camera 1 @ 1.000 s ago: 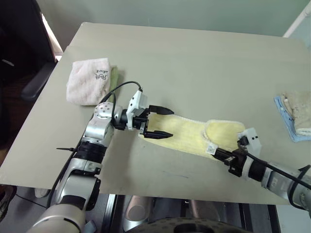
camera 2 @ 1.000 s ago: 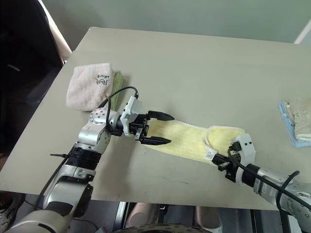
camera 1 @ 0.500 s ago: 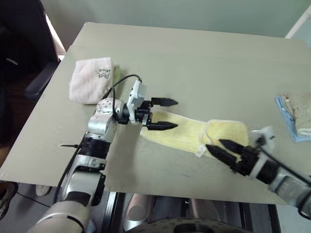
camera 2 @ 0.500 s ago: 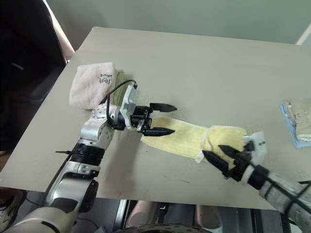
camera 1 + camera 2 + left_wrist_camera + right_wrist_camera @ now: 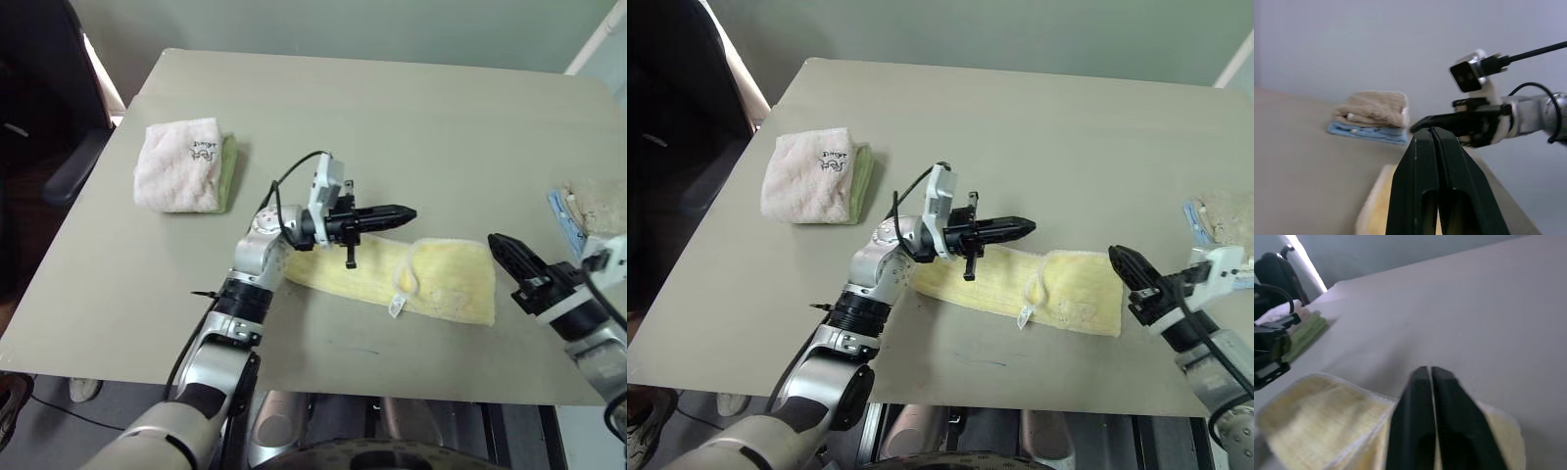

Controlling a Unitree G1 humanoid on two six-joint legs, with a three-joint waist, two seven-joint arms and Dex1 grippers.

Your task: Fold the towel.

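towel [image 5: 1058,294] soft, limp terry, light; pinch at stitched corners. left hand [image 5: 1024,228] and right hand [image 5: 1117,257] closed, empty.

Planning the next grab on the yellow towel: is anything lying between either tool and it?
Nothing visible. The left tool hovers shut over the yellow towel; the right tool is shut just off its right end. The pink folded towel and the beige and blue cloths lie well aside.

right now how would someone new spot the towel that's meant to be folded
On the beige table, look at its near edge between the two arms. The towel lies there flat, a long pale yellow strip with one end doubled over, unlike the neatly folded pink-white towel far left.
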